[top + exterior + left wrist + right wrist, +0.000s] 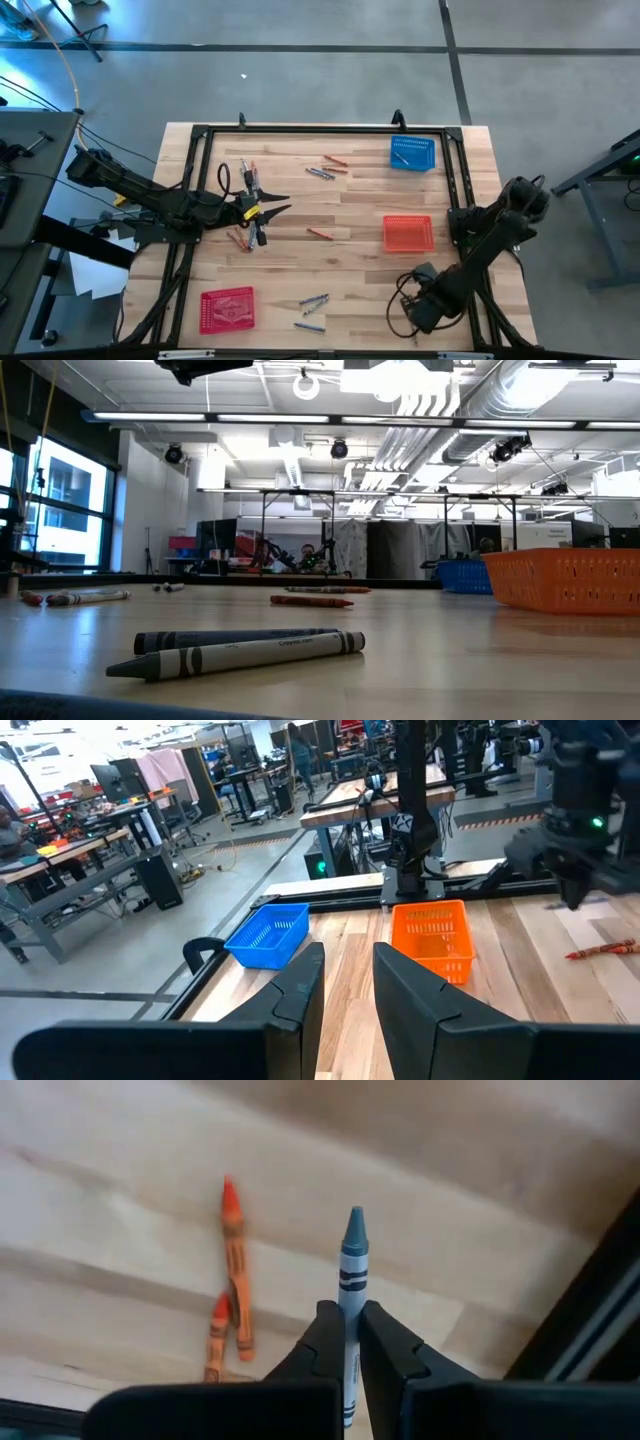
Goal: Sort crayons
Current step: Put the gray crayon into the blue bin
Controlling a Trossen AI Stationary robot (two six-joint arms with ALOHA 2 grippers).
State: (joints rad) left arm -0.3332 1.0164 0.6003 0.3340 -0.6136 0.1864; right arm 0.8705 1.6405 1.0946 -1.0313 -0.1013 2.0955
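While the left hand [348,955] hovers parted, the right hand [345,1315] pinches a grey-blue crayon [352,1260]; its tip juts beyond the fingers.

Crayons [320,173] scattered on table [360,270] — rear basket [411,153] and middle basket [408,233] at right, third basket [227,308] at left

Scattered crayons [320,174] and three baskets [409,234] on wooden table [350,205].
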